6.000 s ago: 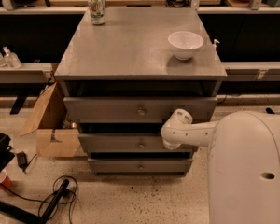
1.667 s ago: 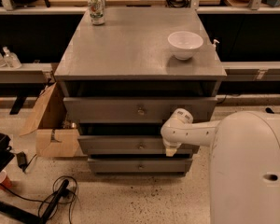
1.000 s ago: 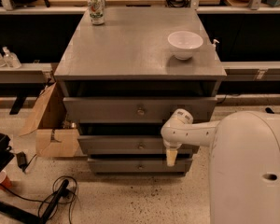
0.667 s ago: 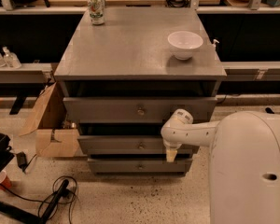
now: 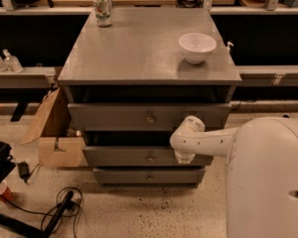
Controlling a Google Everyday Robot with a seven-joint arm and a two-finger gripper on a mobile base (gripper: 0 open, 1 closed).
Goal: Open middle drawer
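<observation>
The grey cabinet (image 5: 139, 48) has three drawers. The middle drawer (image 5: 124, 156) shows a wide flat grey front with a small brass knob (image 5: 150, 157), and it sticks out a little past the lowest drawer (image 5: 139, 175). The top drawer (image 5: 114, 117) stands out further than both. My white arm reaches in from the right. My gripper (image 5: 183, 157) points down in front of the right part of the middle drawer's front, to the right of the knob and just under the top drawer's lower edge.
A white bowl (image 5: 197, 46) and a can (image 5: 103, 9) stand on the cabinet top. An open cardboard box (image 5: 52, 133) sits left of the cabinet. Cables (image 5: 59, 212) lie on the floor at the left. My white body (image 5: 268, 177) fills the lower right.
My gripper's tip has stayed at about the same height in front of the middle drawer. The middle drawer has come out a little further.
</observation>
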